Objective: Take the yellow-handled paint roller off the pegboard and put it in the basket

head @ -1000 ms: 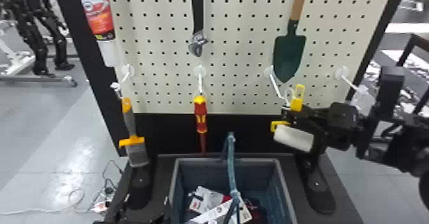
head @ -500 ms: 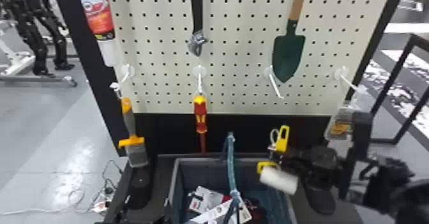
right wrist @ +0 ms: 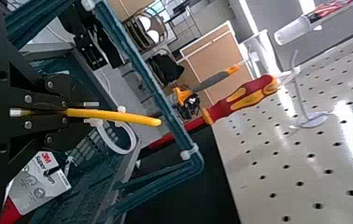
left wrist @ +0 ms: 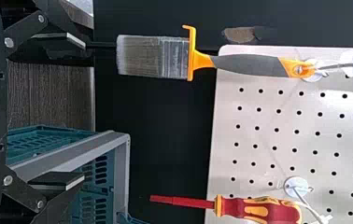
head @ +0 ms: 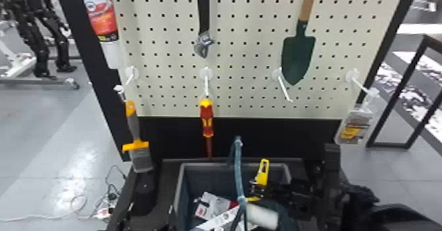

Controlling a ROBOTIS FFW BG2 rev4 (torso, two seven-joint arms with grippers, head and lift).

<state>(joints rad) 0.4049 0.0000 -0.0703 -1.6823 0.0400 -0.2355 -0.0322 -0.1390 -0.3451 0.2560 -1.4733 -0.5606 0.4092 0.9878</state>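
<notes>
The right gripper (right wrist: 90, 112) is clamped on the yellow-handled paint roller (head: 262, 180) with its white sleeve, at the basket (head: 210, 165), grey-rimmed plastic, lower centre of the head view. Best to ease it down clear of the blue-green handle (head: 239, 174), then let go gently. The left gripper (left wrist: 84, 111) is open, empty.
</notes>
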